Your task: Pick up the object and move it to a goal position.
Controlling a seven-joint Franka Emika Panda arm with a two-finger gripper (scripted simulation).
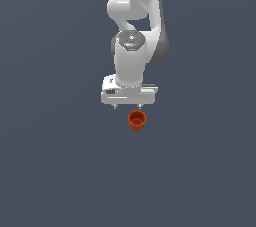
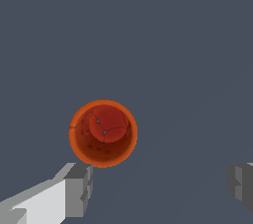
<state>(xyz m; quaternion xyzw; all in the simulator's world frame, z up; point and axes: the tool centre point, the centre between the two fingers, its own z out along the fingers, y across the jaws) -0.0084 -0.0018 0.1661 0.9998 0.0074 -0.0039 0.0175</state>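
The object, a small orange-red tapered cup [image 1: 137, 120], stands upright on the flat grey surface just below the white gripper [image 1: 127, 106] in the exterior view. From the wrist view I look straight down into the cup [image 2: 103, 133], seeing its rim and darker red bottom. The gripper [image 2: 160, 186] is open, with one grey fingertip [image 2: 79, 188] close beside the cup's rim and the other fingertip [image 2: 241, 184] far off at the picture's edge. The cup lies outside the gap between the fingers, and nothing is held.
The white arm [image 1: 135, 16] rises behind the gripper. A plain dark grey surface [image 1: 60, 161] spreads all around the cup.
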